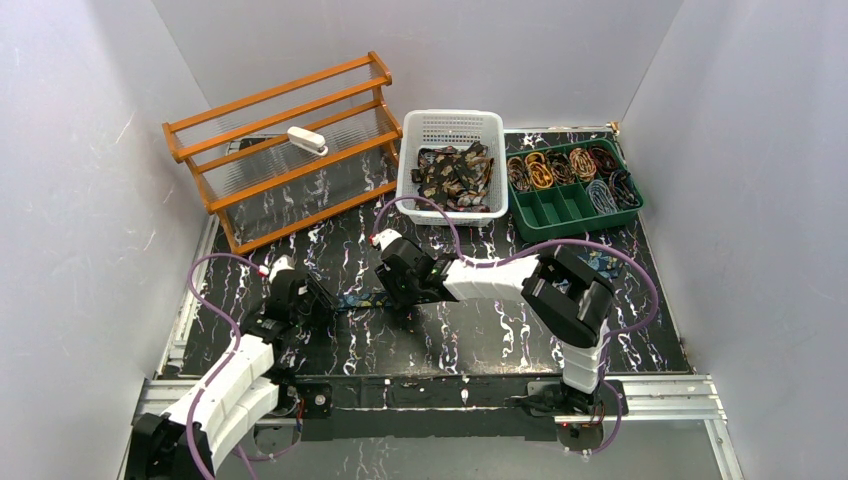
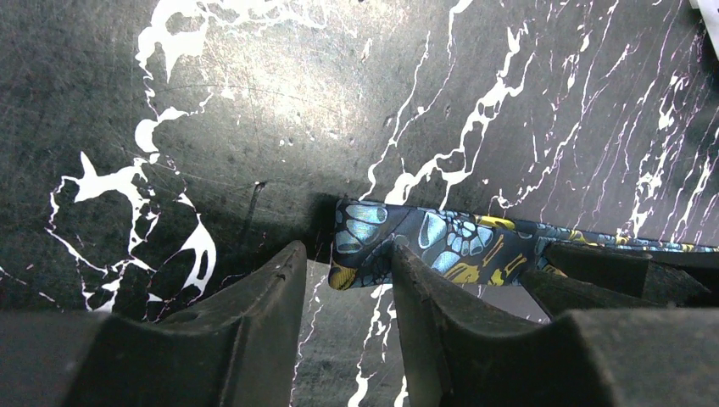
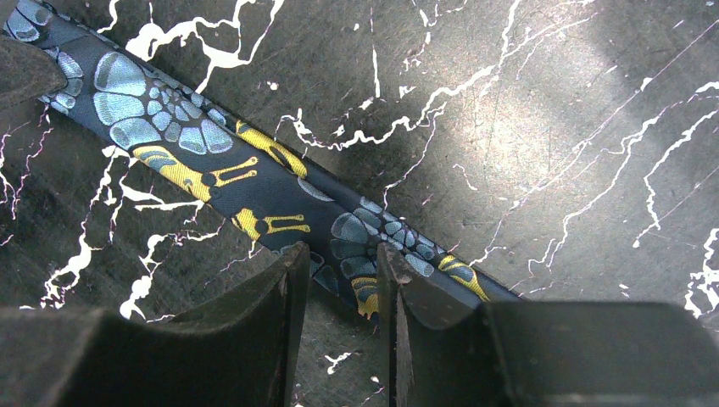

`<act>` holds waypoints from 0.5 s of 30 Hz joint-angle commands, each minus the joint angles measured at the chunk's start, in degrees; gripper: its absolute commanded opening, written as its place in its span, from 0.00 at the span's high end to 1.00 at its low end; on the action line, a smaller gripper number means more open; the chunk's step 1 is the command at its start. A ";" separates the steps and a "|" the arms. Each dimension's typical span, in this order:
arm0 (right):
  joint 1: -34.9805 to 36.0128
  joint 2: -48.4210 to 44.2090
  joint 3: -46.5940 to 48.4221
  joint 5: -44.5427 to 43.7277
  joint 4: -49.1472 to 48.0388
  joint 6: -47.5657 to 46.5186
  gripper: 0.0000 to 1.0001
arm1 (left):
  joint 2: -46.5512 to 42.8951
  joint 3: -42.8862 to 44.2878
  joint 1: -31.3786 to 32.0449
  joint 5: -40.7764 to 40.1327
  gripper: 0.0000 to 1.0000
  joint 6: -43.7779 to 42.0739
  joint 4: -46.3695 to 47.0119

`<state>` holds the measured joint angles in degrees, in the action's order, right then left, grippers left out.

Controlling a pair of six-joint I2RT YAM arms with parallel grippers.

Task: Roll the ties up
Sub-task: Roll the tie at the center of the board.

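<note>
Dark blue tie (image 3: 212,161) with teal and gold paisley, lying flat on the black marbled table (image 1: 450,330) between the two arms, yeah? What are the grippers doing?

> Yep. The left gripper (image 2: 346,254) is down at the tie's end. Its fingers (image 2: 432,314) are narrow with bare table showing in the gap, one fingertip resting on the fabric and the other just off the end. The right gripper (image 3: 341,254) sits a bit further along the same strip, jaws narrow too, and the tie runs flat and diagonal across the gap under the tips. Neither one has it off the table.

And the other ties?

> Loose ties (image 1: 455,175) are heaped in the white basket (image 1: 450,125) at the back, and coiled cords (image 1: 560,168) sit in the far compartments of the green tray (image 1: 560,205) just beside it. An orange wooden rack (image 1: 285,120) stands back left — well apart from both grippers.
</note>
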<state>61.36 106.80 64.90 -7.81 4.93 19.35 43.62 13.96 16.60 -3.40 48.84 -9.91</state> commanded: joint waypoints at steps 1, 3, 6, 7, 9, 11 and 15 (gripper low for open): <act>0.04 1.87 0.50 -0.39 5.05 0.33 0.57 | 1.73 -1.14 -0.33 -1.63 0.60 0.74 -1.15; 0.02 1.86 0.44 -0.13 4.98 0.38 0.57 | 1.98 -0.92 -0.27 -2.69 0.60 0.97 -1.16; 0.01 2.38 0.86 0.37 5.46 0.33 0.57 | 2.00 -1.30 -0.26 -3.03 0.62 1.51 0.05; 0.03 2.50 0.92 0.53 5.49 0.33 0.57 | 2.13 -1.63 -0.36 -2.94 0.63 1.65 0.58; 0.04 2.40 0.86 0.81 5.38 0.51 0.57 | 2.26 -2.30 -0.42 -2.24 0.65 1.57 1.71; 0.06 2.28 0.88 1.02 5.33 0.72 0.57 | 2.03 -3.00 -0.35 -1.91 0.68 1.59 2.21; 0.06 2.33 1.10 2.80 5.01 1.09 0.57 | 1.41 -4.54 -0.42 -2.26 0.72 2.01 3.88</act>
<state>61.36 107.00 65.39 -7.11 5.67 19.57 45.04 12.21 16.60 -4.27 50.61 -5.08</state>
